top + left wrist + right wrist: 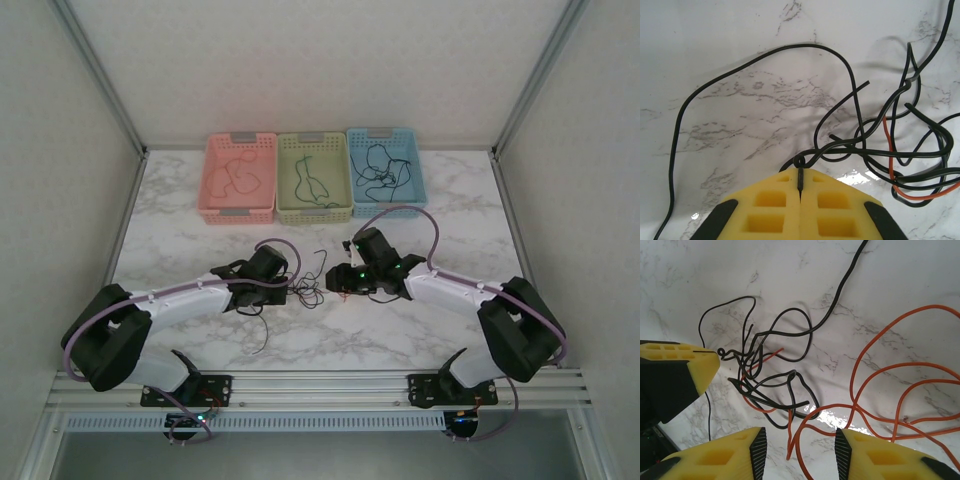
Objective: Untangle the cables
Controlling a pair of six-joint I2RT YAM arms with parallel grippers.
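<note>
A tangle of thin cables (312, 291) lies on the marble between the two arms. In the left wrist view my left gripper (800, 172) is shut on a loop end of a black cable (790, 46). That cable runs off into a knot of black strands with a red-orange cable (888, 150) threaded through it. My right gripper (800, 450) hangs open just above the table. A loose red-orange cable (789, 435) lies between its fingers, untouched, beside the black knot (791, 374). The left gripper's yellow pad (705, 367) shows at the left of the right wrist view.
Three baskets stand side by side at the back: pink (212, 150), green (283, 150) and blue (418, 150), each with a thin cable inside. A black strand trails toward the near edge (262, 340). Metal frame posts and side walls enclose the table (400, 330).
</note>
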